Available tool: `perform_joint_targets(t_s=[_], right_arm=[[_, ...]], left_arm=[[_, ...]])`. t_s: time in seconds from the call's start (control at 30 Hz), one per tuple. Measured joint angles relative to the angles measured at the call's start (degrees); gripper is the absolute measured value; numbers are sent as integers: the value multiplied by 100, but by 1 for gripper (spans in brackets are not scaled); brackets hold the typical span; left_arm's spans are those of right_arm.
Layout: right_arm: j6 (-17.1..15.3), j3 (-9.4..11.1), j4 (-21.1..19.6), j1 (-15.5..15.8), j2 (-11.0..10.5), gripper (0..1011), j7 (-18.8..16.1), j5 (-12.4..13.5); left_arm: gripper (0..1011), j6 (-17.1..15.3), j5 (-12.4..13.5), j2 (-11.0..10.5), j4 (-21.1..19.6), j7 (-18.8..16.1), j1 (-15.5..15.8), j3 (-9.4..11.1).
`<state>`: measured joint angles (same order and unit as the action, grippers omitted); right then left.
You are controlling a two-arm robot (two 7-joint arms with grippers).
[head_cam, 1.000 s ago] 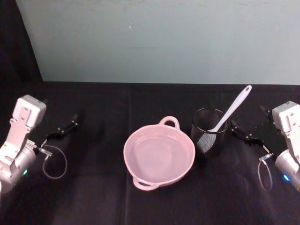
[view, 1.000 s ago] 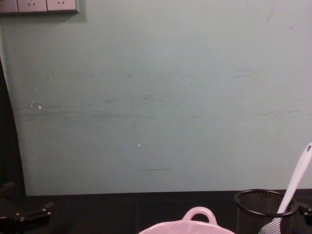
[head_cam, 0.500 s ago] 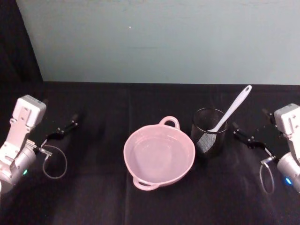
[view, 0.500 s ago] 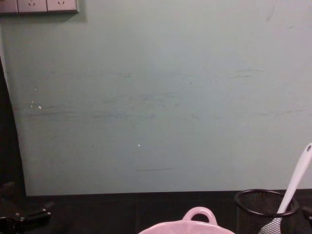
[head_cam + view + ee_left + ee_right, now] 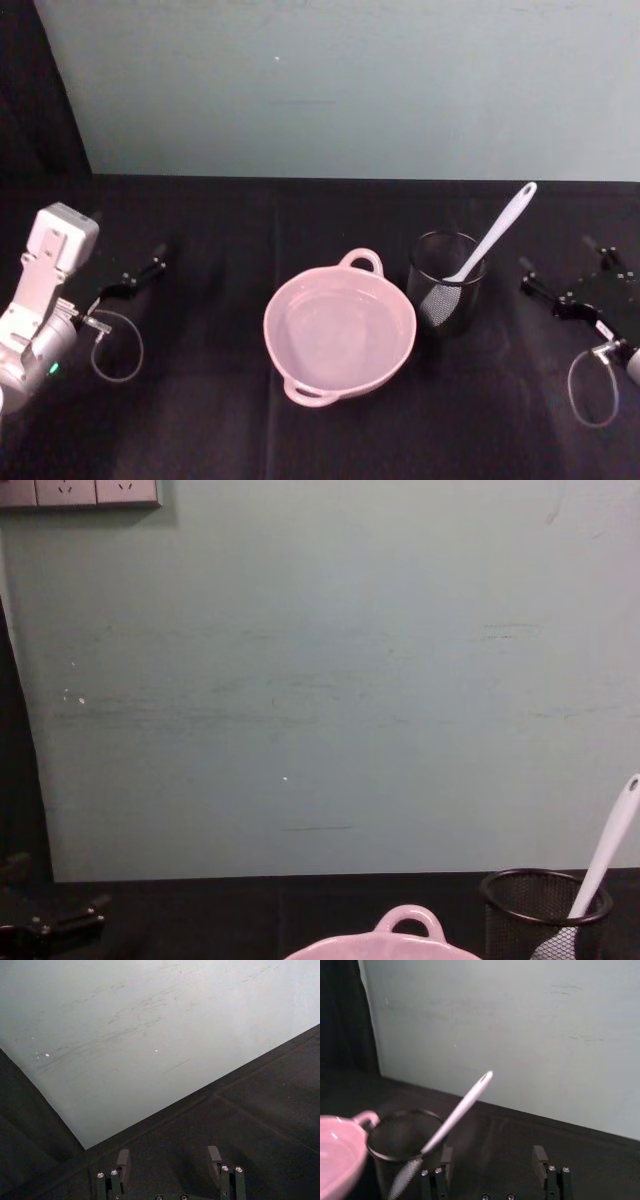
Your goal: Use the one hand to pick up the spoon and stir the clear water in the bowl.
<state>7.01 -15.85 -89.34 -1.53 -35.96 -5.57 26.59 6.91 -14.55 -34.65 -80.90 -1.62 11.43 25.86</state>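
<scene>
On the black cloth [image 5: 200, 420] before you, the pink bowl [image 5: 300, 300] sits at the middle of the table, with one looped handle toward the pale green wall [image 5: 330, 80] and the other toward the robot. Just beside it, on the robot's right, stands the black mesh cup [image 5: 445, 305], so close that you cannot tell whether the two touch. Your spoon [image 5: 497, 228] is in that cup, not in the bowl: its scoop end is down inside the mesh, and its slim white handle leans up and out toward the robot's right, holed tip uppermost. Nothing grips it. The right gripper [image 5: 492, 1156] hangs low over the cloth to the right of the cup, near it but apart, at the right edge of the head view. Its jaws are spread wide with nothing between them, and from its wrist you see the cup and the leaning spoon just ahead of the fingers [image 5: 538, 1154], with the bowl's rim beyond. The left gripper [image 5: 169, 1159] is parked at the far left, well apart from the bowl. Its jaws are also wide and empty, facing bare cloth and wall, and a grey cable loop [image 5: 118, 345] hangs by its wrist.
</scene>
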Motion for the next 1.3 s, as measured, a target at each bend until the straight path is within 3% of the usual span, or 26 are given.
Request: perform_joint_targets(t_s=[0.1, 0.2, 0.37, 0.4, 0.6, 0.77, 1.0, 1.3], right_arm=[[-59, 223, -148, 145, 46, 1002, -296, 512], [-148, 349, -225, 212, 94, 1003, -478, 821], [-633, 601, -310, 226, 290, 1003, -883, 1630], [-633, 601, -310, 226, 290, 1003, -883, 1630], [-1237, 742, -136, 12, 545, 1003, -1171, 2413], [-1484, 713, 45, -192, 650, 1003, -1229, 2844], [-1604, 632, 271, -430, 747, 1003, -1249, 3166], [-1605, 450, 507, -700, 823, 1003, -1259, 3324]], left_arm=[[1005, 0, 0, 0, 0, 0, 0, 0], [1005, 0, 0, 0, 0, 0, 0, 0], [1005, 0, 0, 0, 0, 0, 0, 0], [1005, 0, 0, 0, 0, 0, 0, 0], [1005, 0, 0, 0, 0, 0, 0, 0], [1005, 0, 0, 0, 0, 0, 0, 0], [1005, 0, 0, 0, 0, 0, 0, 0], [1005, 0, 0, 0, 0, 0, 0, 0]])
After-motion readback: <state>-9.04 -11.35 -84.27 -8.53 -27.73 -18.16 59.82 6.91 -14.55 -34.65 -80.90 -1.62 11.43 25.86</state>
